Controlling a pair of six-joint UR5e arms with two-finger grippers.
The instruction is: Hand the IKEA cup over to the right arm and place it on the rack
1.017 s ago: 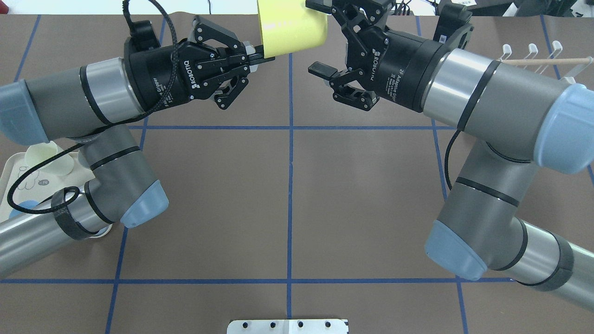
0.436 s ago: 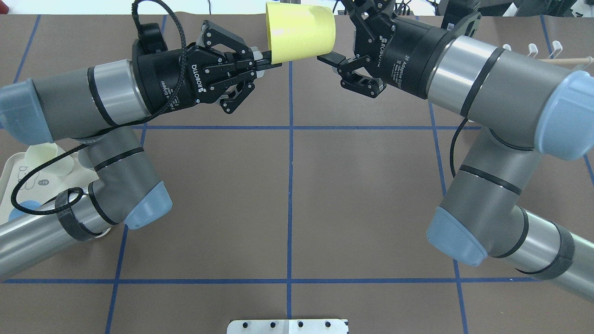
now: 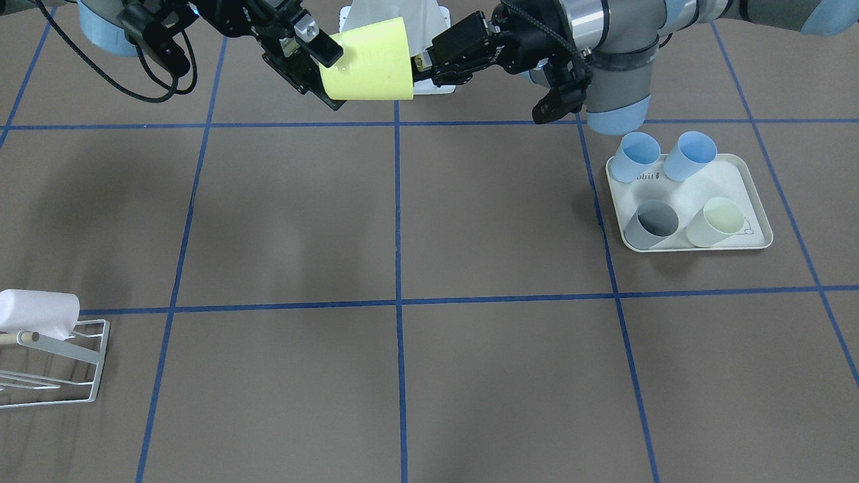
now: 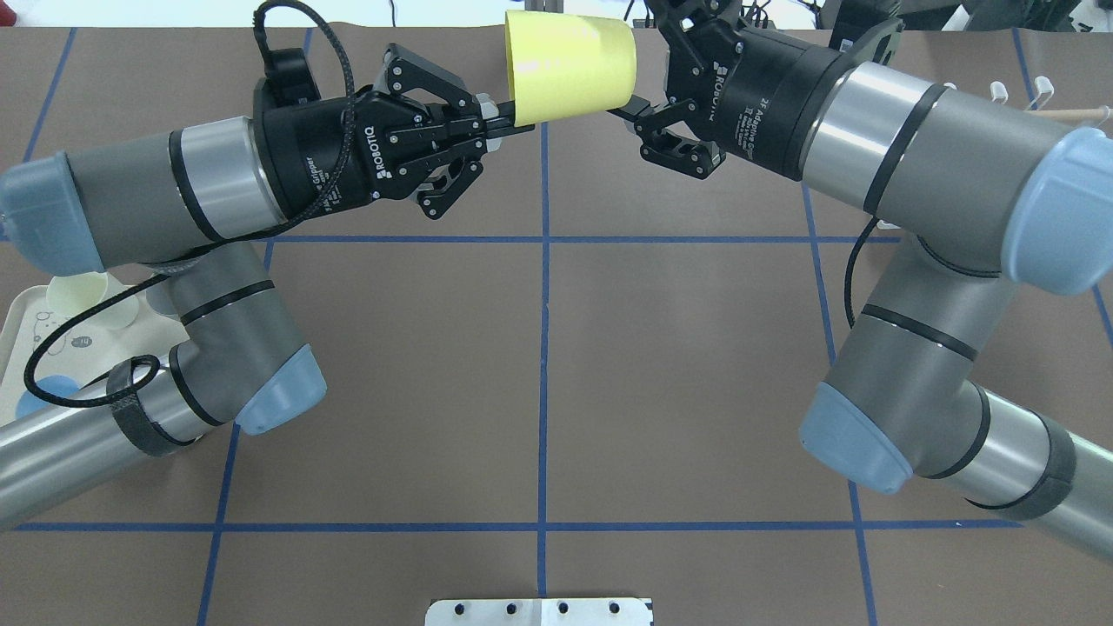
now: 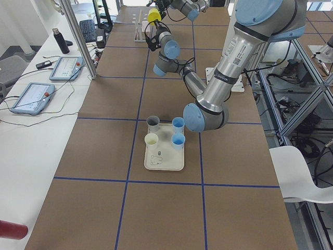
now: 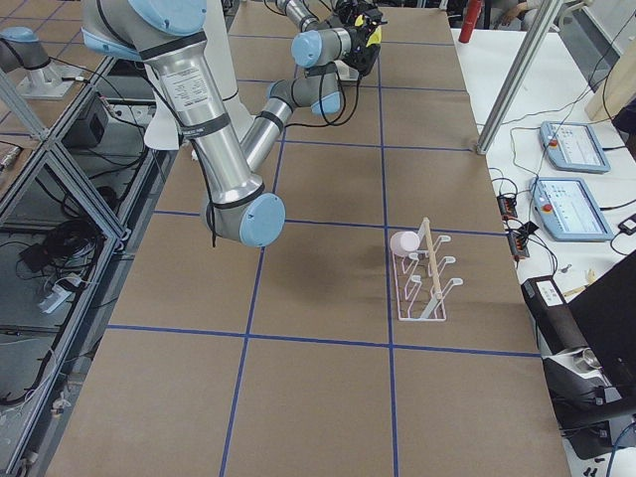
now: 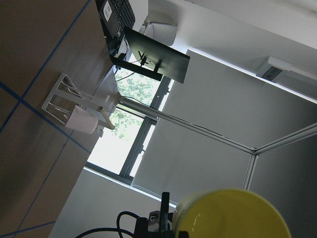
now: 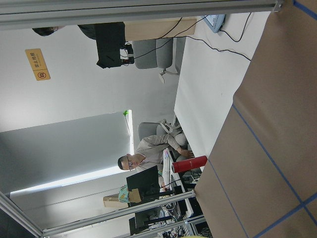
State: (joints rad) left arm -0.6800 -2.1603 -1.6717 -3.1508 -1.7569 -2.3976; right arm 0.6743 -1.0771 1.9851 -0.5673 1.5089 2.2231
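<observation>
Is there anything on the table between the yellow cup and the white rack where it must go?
Nothing visible. Between the yellow cup and the rack the front view shows only bare table. A white cup already sits on one end of it.

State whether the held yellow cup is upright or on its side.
On its side: the yellow cup lies horizontal, its rim pinched by the left hand.

You could read "ROBOTIQ" in white letters on the left gripper [image 4: 513, 129]. The right gripper [image 4: 632, 61] said "ROBOTIQ" and "2F Adaptive". The cream tray [image 3: 745, 181] had a word ending in "bit". The yellow wall sign [image 8: 37, 64] had Chinese characters on it.
</observation>
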